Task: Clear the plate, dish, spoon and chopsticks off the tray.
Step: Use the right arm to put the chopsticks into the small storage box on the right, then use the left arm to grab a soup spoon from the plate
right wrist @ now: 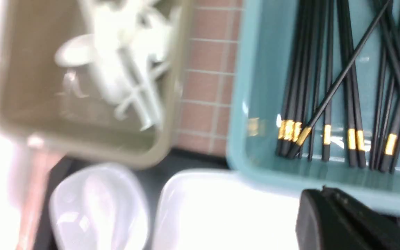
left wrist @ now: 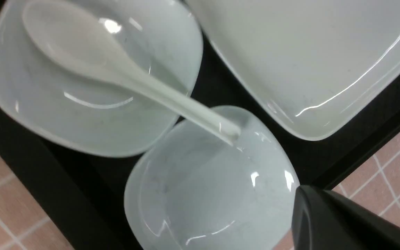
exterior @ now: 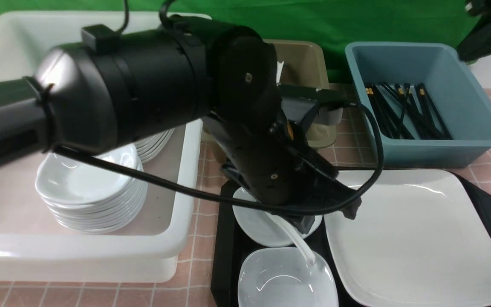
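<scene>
The black tray (exterior: 224, 256) holds the large off-white plate (exterior: 416, 238) on its right side and two small bluish-white dishes on its left. The white spoon (exterior: 298, 243) has its bowl in the far dish (exterior: 254, 221) and its handle tip on the near dish's rim (exterior: 271, 281). My left gripper (exterior: 328, 216) hangs open over the far dish, holding nothing. In the left wrist view the spoon (left wrist: 127, 74), the plate (left wrist: 307, 52) and one finger (left wrist: 332, 222) show. Black chopsticks (exterior: 403, 111) lie in the blue bin; none show on the tray. One right finger (right wrist: 339, 225) shows above the bin's near wall.
The blue bin (exterior: 475, 140) stands behind the tray on the right. An olive bin (exterior: 309, 64) with white spoons (right wrist: 116, 69) is beside it. A big white bin (exterior: 177, 238) at the left holds stacked dishes (exterior: 88, 187). The right arm (exterior: 488, 30) is at the far right.
</scene>
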Motion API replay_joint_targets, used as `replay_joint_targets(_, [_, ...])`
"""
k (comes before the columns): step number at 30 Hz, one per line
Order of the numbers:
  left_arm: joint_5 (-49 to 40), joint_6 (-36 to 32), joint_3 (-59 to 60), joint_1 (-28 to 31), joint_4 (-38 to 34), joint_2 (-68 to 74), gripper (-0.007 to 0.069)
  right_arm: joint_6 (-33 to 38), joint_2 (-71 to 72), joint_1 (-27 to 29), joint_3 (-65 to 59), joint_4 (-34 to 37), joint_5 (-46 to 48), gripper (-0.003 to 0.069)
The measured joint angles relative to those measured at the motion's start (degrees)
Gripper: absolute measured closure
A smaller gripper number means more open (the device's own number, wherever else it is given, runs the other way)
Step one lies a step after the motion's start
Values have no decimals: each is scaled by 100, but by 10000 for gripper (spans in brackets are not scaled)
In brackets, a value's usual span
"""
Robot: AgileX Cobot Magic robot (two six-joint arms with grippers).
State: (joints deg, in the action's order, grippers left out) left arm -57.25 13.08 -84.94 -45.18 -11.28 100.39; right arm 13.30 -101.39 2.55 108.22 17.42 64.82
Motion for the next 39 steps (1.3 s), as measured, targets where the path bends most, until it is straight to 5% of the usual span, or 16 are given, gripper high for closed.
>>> replay_joint_targets(8, [-564, 932, -919, -15, 516, 1138, 559, 697, 2287, -265, -2421, 58, -24, 629])
replay_joint_targets(13, [-932, 1649, -1663, 35, 1173, 1811, 396, 874, 3167, -439, -3520, 156, -28, 629])
replay_joint_targets(18, [-986, 1768, -1972, 286, 772, 2207, 238, 942, 3667, -655, -3768, 282, -28, 629])
replay_joint_targets(23, [-973, 1876, -1991, 454, 687, 2459, 168, 985, 3998, -827, -3781, 313, -28, 629])
replay_joint_targets(30, [-945, 1906, -2002, 528, 687, 2676, 228, 1008, 4119, -851, -3781, 324, -28, 629])
replay_joint_targets(39, [-1074, 1800, -2002, 564, 564, 2757, 484, 1008, 4119, -851, -3781, 324, -28, 629])
